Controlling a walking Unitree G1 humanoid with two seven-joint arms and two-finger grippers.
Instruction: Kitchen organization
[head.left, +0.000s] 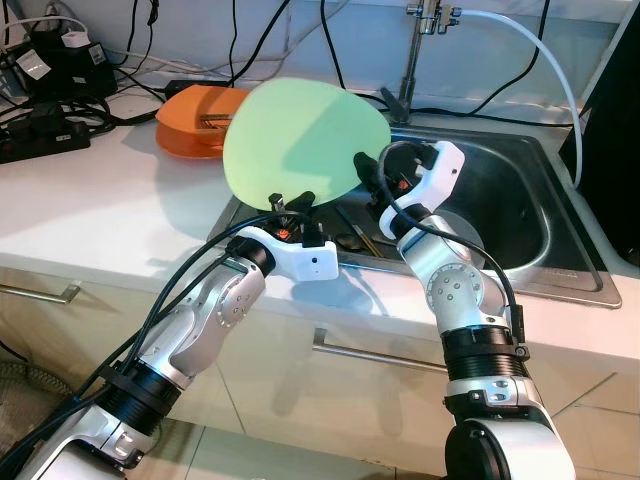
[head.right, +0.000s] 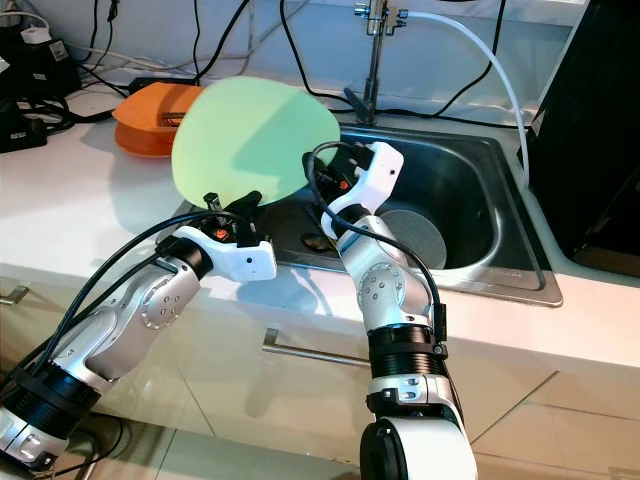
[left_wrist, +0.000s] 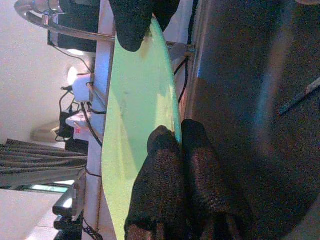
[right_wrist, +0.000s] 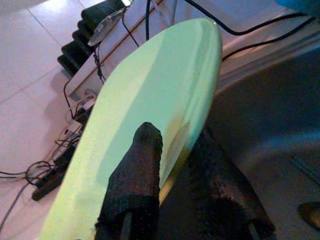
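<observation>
Pale green round plate (head.left: 300, 140), tilted on edge, pinched by both grippers.

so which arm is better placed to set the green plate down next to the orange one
Left, probably. The left tool grips the green plate at its near edge, on the counter side where the orange plate lies. The right tool grips the rim over the sink.

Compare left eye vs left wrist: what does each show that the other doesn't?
Left eye alone: the orange plate on the counter, the faucet with its white hose, both silver arms. Left wrist alone: the left end effector pinching the green plate's rim edge-on. Shared: the green plate, held by both the left and the right end effector over the sink.
</observation>
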